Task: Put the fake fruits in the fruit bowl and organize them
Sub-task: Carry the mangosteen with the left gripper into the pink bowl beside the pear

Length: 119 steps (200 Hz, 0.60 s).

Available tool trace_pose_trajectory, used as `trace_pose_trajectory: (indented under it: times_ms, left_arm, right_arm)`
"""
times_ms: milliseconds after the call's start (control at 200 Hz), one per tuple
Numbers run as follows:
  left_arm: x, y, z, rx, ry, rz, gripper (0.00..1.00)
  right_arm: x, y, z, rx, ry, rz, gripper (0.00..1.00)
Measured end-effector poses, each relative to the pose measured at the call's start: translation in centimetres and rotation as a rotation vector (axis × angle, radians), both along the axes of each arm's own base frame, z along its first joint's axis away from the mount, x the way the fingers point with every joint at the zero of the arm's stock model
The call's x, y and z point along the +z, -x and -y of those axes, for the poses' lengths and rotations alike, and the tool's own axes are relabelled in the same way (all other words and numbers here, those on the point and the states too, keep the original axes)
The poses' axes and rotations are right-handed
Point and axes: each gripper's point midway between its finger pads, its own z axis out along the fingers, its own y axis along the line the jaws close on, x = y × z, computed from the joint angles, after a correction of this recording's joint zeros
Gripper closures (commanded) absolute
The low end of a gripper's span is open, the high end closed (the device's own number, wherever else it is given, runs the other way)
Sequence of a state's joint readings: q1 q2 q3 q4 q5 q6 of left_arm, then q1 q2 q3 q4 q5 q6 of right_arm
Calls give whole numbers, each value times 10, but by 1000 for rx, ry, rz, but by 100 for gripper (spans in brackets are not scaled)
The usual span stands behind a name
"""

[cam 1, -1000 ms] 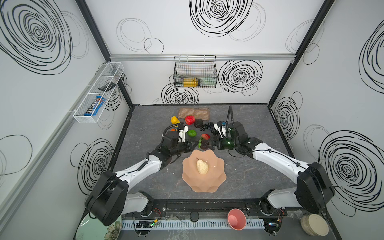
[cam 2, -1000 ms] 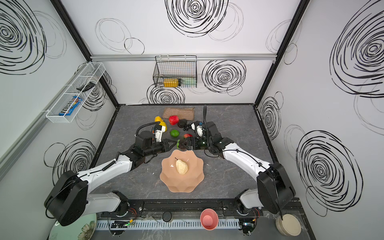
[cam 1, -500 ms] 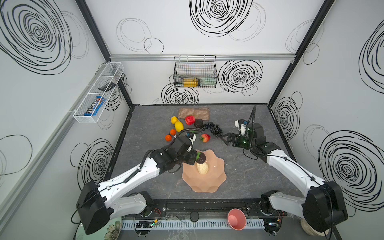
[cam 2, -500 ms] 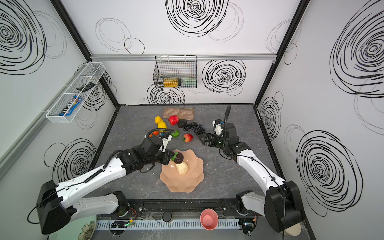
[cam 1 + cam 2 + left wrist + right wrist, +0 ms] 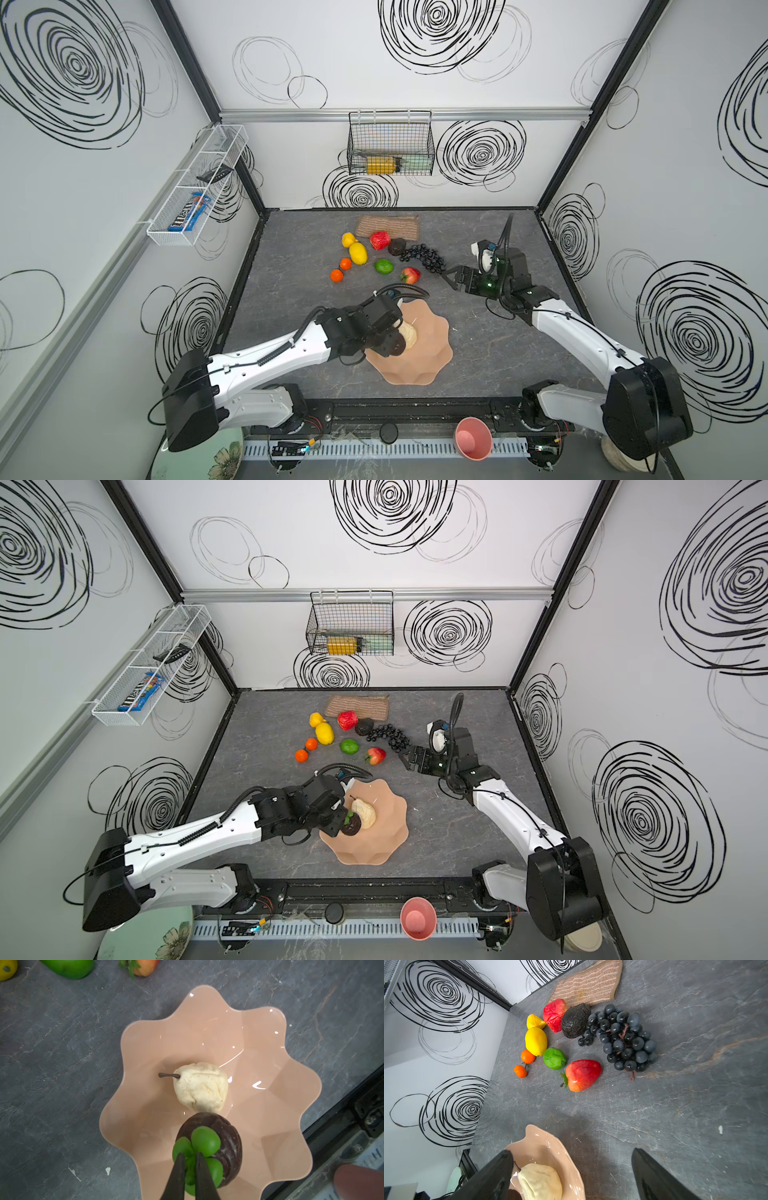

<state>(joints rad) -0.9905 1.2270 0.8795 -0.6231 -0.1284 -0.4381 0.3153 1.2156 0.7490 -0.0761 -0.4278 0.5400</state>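
The peach fruit bowl (image 5: 428, 361) (image 5: 384, 839) (image 5: 259, 1043) holds a cream pear (image 5: 410, 334) (image 5: 200, 1086) (image 5: 539, 1182). My left gripper (image 5: 394, 341) (image 5: 190, 1155) is shut on the green leaves of a dark brown fruit (image 5: 228, 1132) (image 5: 351, 825), held in the air above the bowl beside the pear. More fake fruits lie on the table behind: lemons (image 5: 358, 252), red apple (image 5: 380, 240), dark avocado (image 5: 575, 1020), grapes (image 5: 623, 1039), lime (image 5: 384, 266), strawberry (image 5: 582, 1075), two oranges (image 5: 340, 269). My right gripper (image 5: 448, 276) (image 5: 571, 1151) hovers open and empty, right of the strawberry.
A tan woven mat (image 5: 388, 226) lies at the back behind the fruits. A small pink cup (image 5: 473, 438) and a green floral plate (image 5: 199, 457) sit past the table's front rail. A wire basket (image 5: 390, 143) hangs on the back wall.
My left arm carried the dark fruit from the fruit pile to the bowl and lowered it a little, still above the bowl. My right arm drew back rightwards from the pile, staying open.
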Motion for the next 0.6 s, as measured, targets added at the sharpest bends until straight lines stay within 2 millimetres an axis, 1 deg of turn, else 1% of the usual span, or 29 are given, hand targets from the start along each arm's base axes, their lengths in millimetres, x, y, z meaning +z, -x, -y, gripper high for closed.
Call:
trace_pose_trajectory:
  times_ms: [180,350,595]
  left_arm:
    - [-16,2,3,-31,-69,2,94]
    - [-27,-1,6,-44,-113,12,93]
    - [-32,-9,7,-41,-143,47,92]
  right_arm:
    - [1,-1,2,-5,-3,0,7]
    - [-1,1,3,-6,-4,-3,7]
    - [-4,2,4,-9,-3,-10,6]
